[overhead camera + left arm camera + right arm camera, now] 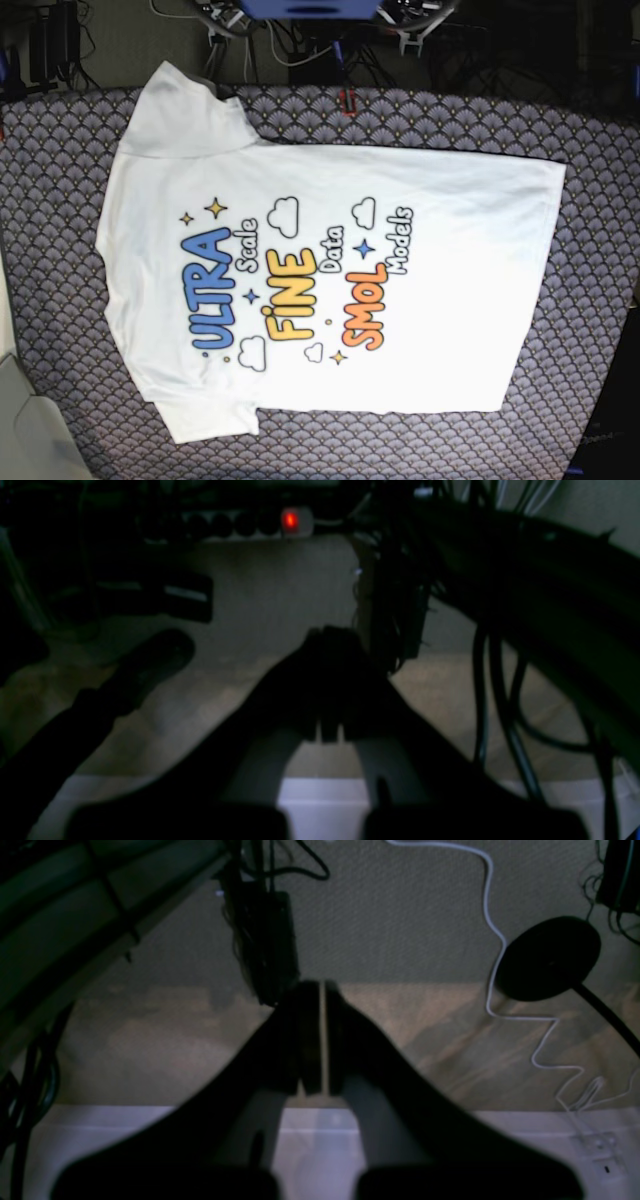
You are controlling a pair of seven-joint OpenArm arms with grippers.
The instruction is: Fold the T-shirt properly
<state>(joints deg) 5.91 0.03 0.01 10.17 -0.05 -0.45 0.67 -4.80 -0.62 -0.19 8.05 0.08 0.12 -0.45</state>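
A: Where's the large white short-sleeved cotton T-shirt [330,270]?

B: Spread flat, print up, on the tabletop with the grey scallop-patterned cover [600,200], its collar end toward the base view's left. Neither gripper is near it.

A: And the grippers?

B: The right gripper [320,1035] is clenched on nothing, above a dim floor beside a thin white cable [492,930]. The left gripper [330,680] is clenched too, empty, a power strip's glowing red switch [290,520] beyond it.

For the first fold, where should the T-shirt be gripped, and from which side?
Probably at the two sleeves: the T-shirt lies flat, print up, collar end toward the base view's left. Its sleeves stick out past the body, so come in from the near and far edges, pinching low.
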